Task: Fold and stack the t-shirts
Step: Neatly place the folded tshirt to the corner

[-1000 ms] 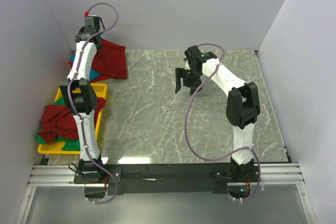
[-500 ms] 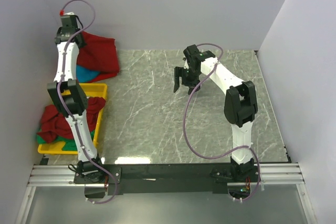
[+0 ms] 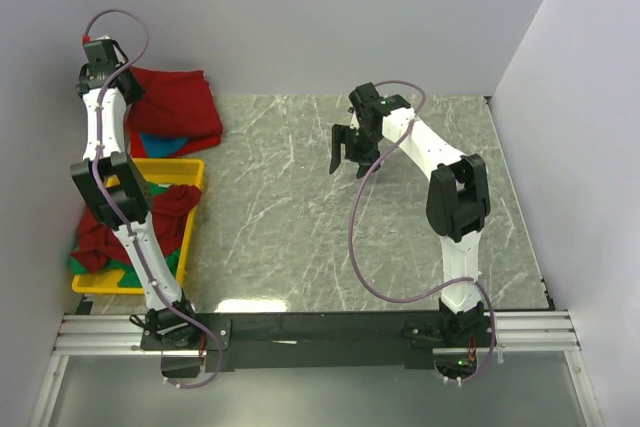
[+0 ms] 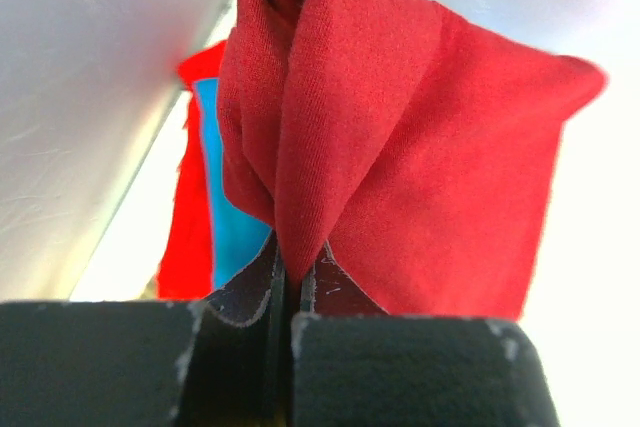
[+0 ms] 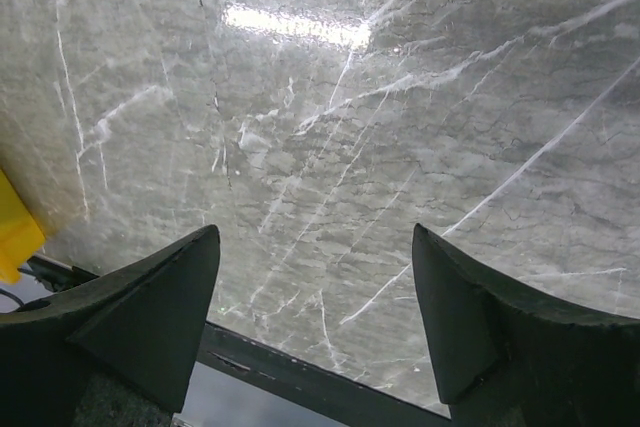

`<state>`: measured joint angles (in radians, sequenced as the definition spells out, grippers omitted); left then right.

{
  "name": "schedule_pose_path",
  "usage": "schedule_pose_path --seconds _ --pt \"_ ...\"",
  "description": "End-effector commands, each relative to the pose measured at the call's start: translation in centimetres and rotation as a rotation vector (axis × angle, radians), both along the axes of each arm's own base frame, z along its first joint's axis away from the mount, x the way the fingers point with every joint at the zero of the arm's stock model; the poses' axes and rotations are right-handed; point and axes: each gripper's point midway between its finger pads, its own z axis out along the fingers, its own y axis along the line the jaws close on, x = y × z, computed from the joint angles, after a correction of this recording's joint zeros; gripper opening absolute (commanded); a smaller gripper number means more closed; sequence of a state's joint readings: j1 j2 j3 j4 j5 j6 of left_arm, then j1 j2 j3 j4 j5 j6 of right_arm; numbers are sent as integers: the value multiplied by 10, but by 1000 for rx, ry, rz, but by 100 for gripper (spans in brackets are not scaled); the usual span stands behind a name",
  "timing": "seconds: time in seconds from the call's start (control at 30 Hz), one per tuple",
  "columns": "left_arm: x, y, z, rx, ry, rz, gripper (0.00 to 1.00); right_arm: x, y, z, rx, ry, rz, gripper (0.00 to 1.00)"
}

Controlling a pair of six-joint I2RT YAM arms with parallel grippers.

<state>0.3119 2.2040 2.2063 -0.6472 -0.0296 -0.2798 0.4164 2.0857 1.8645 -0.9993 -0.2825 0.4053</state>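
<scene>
One small pinch clamps the left end effector on the dark red cotton t-shirt; it may slip. Right end effector gapes, empty.

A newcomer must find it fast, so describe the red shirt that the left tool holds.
Go to the far left corner of the marble table, beyond the yellow tray. There the left tool is shut on a dark red t-shirt near the back wall. Unlike the other red shirt crumpled in the tray, this one is off the tray, with a turquoise shirt peeking out at its edge.
</scene>
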Motion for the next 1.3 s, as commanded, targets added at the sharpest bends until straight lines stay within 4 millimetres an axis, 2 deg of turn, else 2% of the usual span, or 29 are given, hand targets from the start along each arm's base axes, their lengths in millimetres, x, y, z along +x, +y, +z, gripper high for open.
schedule_pose_path --seconds 0.0,0.47,0.57,0.77,1.0,1.17,1.27 --pt "15 -21 44 -48 -152 -79 0 6 9 7 28 -11 -3 84" --pt "32 -72 116 -186 -373 -244 0 9 11 11 36 -32 -9 84" --pt "33 -76 124 -200 -396 -256 0 10 11 11 37 -33 -12 84" --pt "34 -87 155 -232 -471 -299 0 9 11 11 38 -35 -13 84" --pt "29 -88 158 -234 -471 -299 0 7 12 12 41 -39 -10 84" --pt "26 -80 149 -240 -442 -282 0 4 10 12 39 -35 -8 84" --pt "23 -83 148 -251 -434 -290 0 3 9 12 38 -38 -8 84"
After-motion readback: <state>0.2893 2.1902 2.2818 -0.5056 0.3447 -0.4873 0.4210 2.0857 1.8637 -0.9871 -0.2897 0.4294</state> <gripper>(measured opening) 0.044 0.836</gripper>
